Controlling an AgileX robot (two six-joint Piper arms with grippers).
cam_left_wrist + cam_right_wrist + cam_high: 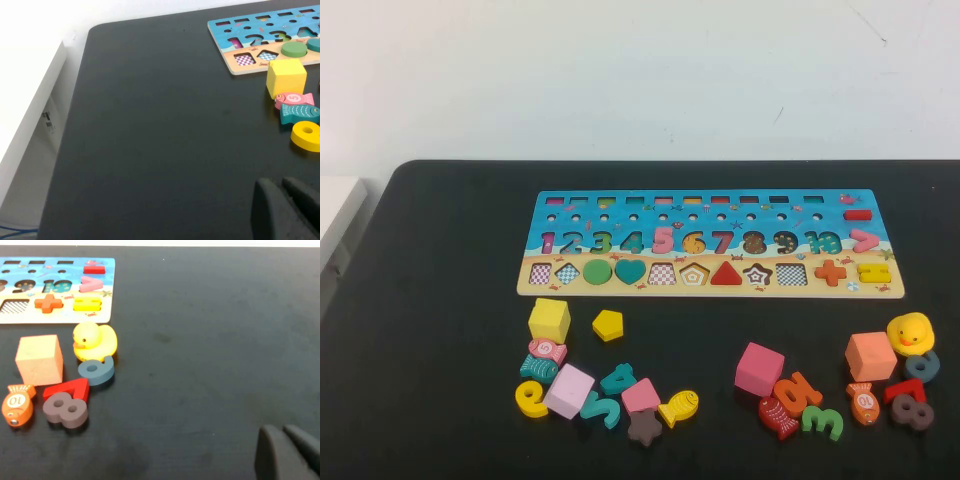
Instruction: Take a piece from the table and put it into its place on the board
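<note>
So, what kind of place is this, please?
Probably a robot test bench, not a home: a bare black table against a plain white wall, holding only a children's puzzle board, loose wooden pieces and a rubber duck. Both tools sit low over the table, off the high view.

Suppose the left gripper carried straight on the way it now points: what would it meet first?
Probably only bare table. The shut left gripper appears to aim across open black surface, with the yellow ring and board off to one side; depth is uncertain.
</note>
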